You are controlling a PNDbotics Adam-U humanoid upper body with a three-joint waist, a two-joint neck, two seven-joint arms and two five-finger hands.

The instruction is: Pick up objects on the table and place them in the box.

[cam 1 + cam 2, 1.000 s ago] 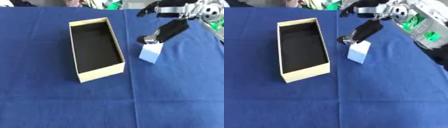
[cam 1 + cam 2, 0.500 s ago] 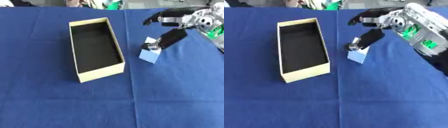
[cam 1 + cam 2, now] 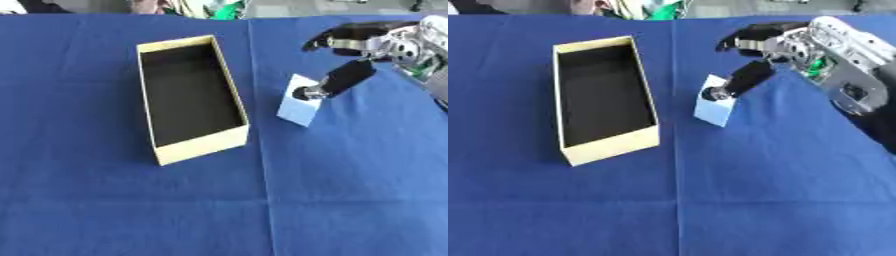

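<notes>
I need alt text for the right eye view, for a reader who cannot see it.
The robot's right hand reaches from the upper right, one of its fingers hovering above a small pale blue block on a blue tablecloth. An open, empty cardboard box lies left of the block.

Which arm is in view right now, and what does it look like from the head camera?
Only the right hand and its arm show. The hand has black fingers with silver joints; the wrist is silver-grey metal with round joints, green parts showing inside, and the forearm behind it is black. The left arm is not in view.
</notes>
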